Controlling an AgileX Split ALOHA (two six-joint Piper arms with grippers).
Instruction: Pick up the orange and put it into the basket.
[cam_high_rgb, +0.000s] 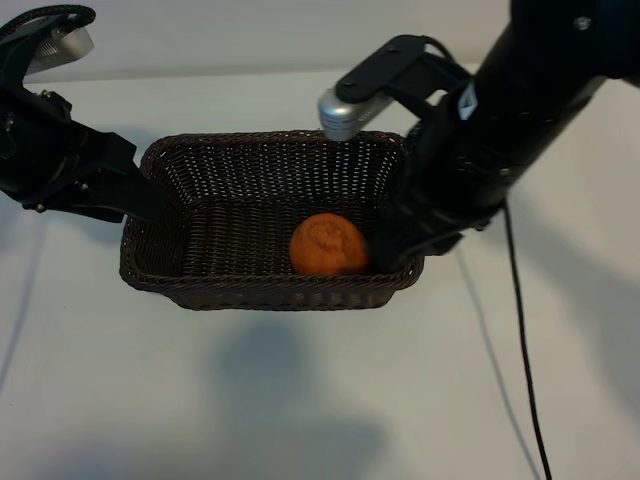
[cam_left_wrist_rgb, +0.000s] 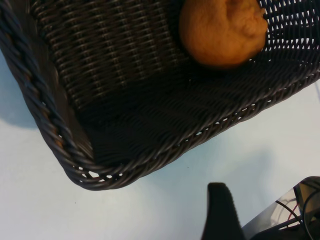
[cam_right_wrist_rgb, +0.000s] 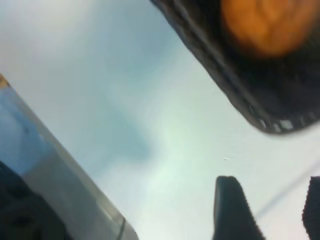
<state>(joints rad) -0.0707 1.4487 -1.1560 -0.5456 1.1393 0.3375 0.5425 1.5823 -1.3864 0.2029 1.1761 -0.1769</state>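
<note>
Orange (cam_high_rgb: 327, 245) sits inside basket (cam_high_rgb: 200, 285) on white surface (cam_high_rgb: 300, 400). Right tool (cam_right_wrist_rgb: 267, 210) hovers beside basket, fingers apart, holding nothing. Left tool (cam_high_rgb: 140, 195) at basket's other end; grip unclear.

A white table (cam_high_rgb: 300, 400) — the wicker basket (cam_high_rgb: 250, 190) sits directly on it; a black cable (cam_high_rgb: 522, 350) trails alongside.
</note>
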